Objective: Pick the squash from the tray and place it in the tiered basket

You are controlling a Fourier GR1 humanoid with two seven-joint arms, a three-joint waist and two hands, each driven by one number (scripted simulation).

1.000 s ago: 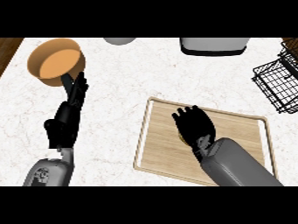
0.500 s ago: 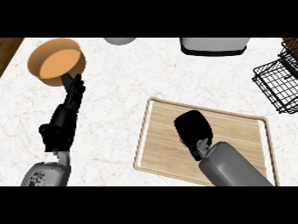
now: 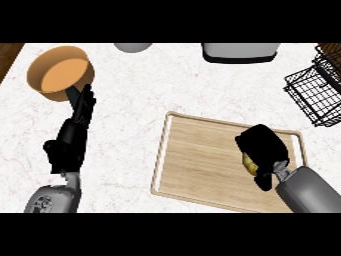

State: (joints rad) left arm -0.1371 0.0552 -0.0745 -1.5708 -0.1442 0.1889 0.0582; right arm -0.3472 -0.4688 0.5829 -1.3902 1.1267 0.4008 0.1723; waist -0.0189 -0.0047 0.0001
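A wooden tray (image 3: 202, 160) lies on the white marble counter at lower centre. My right hand (image 3: 263, 148) is over the tray's right part, fingers curled round a yellow squash (image 3: 248, 162), of which only a small patch shows under the palm. The black wire tiered basket (image 3: 326, 85) stands at the right edge, well apart from the hand. My left hand (image 3: 75, 124) rests open at the left, fingers straight and pointing up, holding nothing.
An orange bowl (image 3: 59, 74) sits at upper left, just beyond my left fingertips. A grey appliance (image 3: 241, 51) and a grey round object (image 3: 133, 47) stand along the far edge. Dark wood floor shows past the counter's left edge.
My right hand has moved right across the tray and curled its fingers round the squash. The left hand has hardly moved.
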